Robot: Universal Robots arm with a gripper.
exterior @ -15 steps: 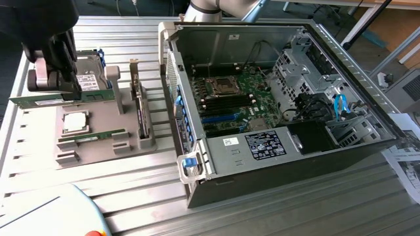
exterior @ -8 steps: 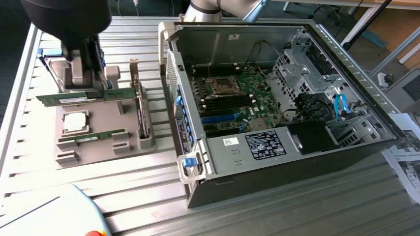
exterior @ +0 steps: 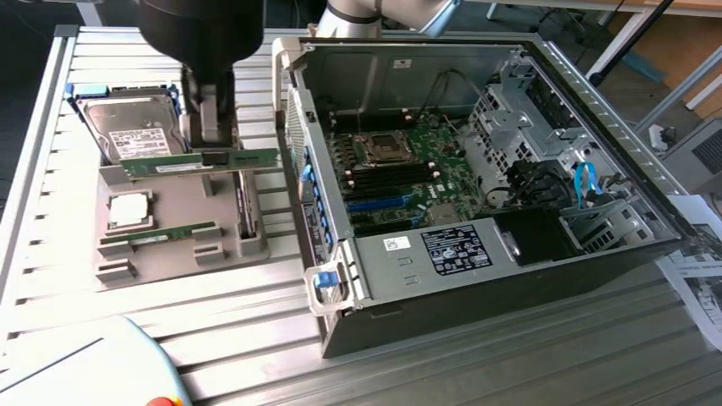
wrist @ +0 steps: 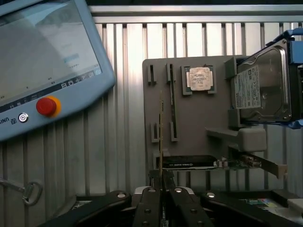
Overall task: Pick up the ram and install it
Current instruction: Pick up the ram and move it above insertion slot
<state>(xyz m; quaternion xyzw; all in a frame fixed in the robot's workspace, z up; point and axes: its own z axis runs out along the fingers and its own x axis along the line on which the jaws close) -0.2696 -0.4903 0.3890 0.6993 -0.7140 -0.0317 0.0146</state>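
Currently, toward the exterior view's left, the ram [exterior: 169,166] is gripped at mid-length between the clenched fingers of the gripper [exterior: 211,145] and held level above the grey holder [exterior: 169,258]; further right, well apart, the open computer case [exterior: 474,292] is seen.

A ribbed silver aluminium-slat table [exterior: 508,355] is seen in the exterior view. On it, an open black metal computer case [exterior: 390,271] is set at three o'clock, a flat grey plastic parts holder [exterior: 181,258] at nine, and a pale blue teach pendant [exterior: 79,364] at seven.
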